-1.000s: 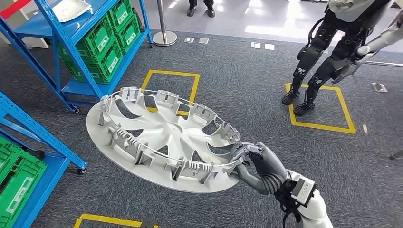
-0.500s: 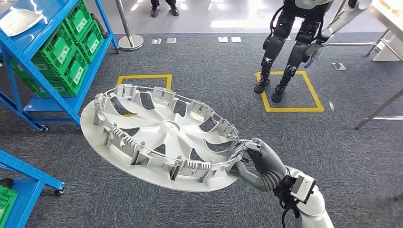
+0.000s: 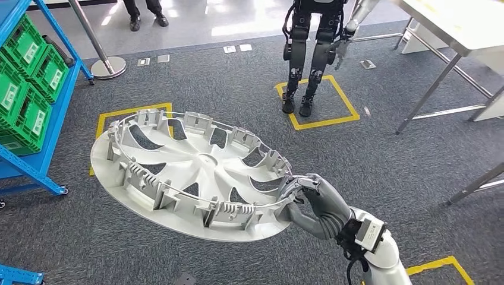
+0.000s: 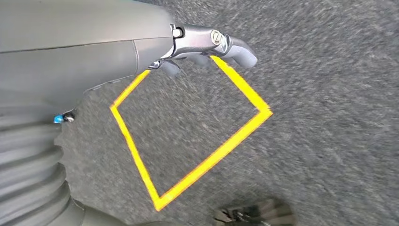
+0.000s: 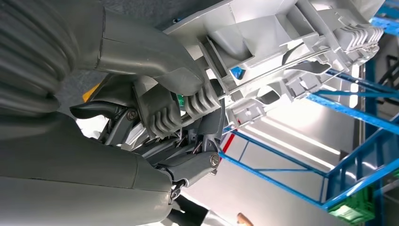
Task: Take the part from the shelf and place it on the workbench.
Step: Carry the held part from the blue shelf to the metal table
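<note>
In the head view, the right hand [image 3: 314, 205] holds the wheel cover [image 3: 190, 178] by its rim at the right-hand edge. The fingers [image 3: 297, 184] are curled over the top of the rim and the rest of the hand is under it. The cover is in the air above the grey carpet [image 3: 380, 154], tilted, with its ribbed inner side up. A blue shelf [image 3: 35, 107] with green crates [image 3: 24, 83] stands at the left, another robot [image 3: 312, 41] stands on a yellow floor square [image 3: 324, 104], and a table [image 3: 457, 29] is at the far right.

In the left wrist view, the left hand [image 4: 94, 52] hangs over the carpet with nothing in it, and its fingers [image 4: 226, 44] are stretched out above a yellow square.

In the right wrist view, the thumb [image 5: 155, 61] presses on the rim of the cover [image 5: 282, 42], with the dark fingers [image 5: 207, 127] closed on the other side
</note>
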`<action>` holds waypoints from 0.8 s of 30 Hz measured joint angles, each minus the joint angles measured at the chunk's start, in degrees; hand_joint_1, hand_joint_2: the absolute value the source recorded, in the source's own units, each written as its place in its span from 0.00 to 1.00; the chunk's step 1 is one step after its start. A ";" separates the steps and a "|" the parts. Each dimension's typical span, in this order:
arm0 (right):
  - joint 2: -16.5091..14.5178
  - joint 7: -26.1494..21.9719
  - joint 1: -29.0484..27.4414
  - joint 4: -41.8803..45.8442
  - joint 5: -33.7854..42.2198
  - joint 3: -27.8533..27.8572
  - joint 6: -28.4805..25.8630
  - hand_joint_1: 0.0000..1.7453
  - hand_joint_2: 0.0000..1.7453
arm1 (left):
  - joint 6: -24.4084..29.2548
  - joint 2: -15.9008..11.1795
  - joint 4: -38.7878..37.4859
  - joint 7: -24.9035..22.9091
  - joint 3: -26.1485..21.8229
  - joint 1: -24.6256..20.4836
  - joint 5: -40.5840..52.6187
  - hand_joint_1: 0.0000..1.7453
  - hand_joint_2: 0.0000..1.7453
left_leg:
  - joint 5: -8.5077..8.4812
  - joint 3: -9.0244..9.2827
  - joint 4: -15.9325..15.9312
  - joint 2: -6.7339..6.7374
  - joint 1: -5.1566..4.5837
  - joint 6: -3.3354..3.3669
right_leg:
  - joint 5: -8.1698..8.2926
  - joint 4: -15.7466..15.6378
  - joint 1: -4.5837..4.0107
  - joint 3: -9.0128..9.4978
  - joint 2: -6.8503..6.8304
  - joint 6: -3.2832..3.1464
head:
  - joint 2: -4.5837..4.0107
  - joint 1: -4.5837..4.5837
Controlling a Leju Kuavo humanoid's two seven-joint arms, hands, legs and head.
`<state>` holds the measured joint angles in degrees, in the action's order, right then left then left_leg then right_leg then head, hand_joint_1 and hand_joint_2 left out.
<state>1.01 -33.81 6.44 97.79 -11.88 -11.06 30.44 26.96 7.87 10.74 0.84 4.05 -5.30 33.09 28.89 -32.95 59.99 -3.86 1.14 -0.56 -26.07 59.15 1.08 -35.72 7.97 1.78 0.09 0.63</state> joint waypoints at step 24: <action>0.31 -0.98 -0.21 -1.20 0.31 -0.09 0.35 1.00 1.00 | -0.04 0.21 0.29 0.44 -0.04 -0.24 0.79 0.00 1.00 | 6.30 -5.97 14.04 4.01 -0.36 -1.06 | 0.20 -0.47 -0.43 0.54 -4.43 -2.08 | 0.00 -0.17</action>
<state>1.32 -34.80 6.23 96.60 -11.57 -11.15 30.79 26.92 8.09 11.04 1.28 4.01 -5.54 33.87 35.20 -38.92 74.03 0.15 0.78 -1.62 -25.87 58.68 0.65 -35.18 3.54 -0.30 0.09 0.45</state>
